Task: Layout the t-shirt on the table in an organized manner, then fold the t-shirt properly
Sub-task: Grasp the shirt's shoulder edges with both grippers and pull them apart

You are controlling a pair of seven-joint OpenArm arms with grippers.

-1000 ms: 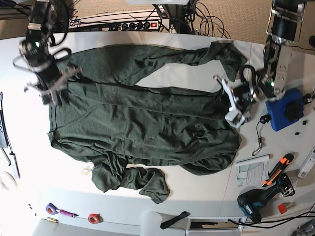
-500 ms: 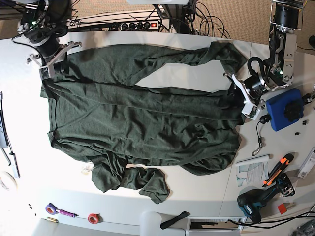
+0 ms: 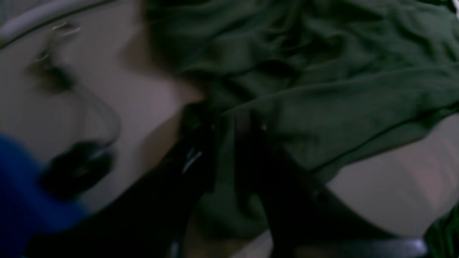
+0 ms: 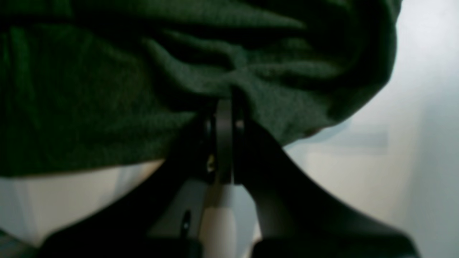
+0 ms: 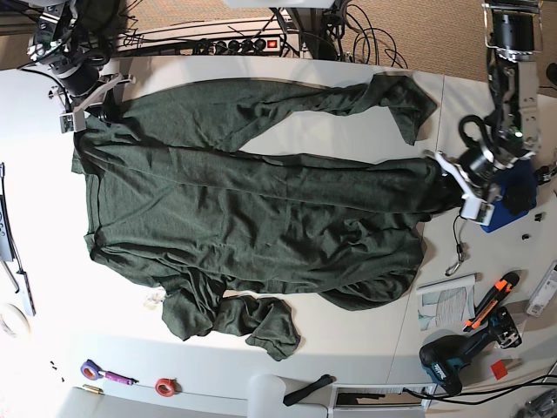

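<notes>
1 t-shirt (image 5: 252, 218), dark green, spread across the white surface (image 5: 52, 296), 2 sleeves visible: one top right, one bunched at bottom centre. 2 grippers on it. Right gripper (image 5: 90, 111) pinches the shirt's top-left corner, jaws pressed together on fabric. Left gripper (image 5: 452, 187) pinches the shirt's right edge w/ fabric between its jaws, next to 1 blue box (image 5: 513, 196).
</notes>
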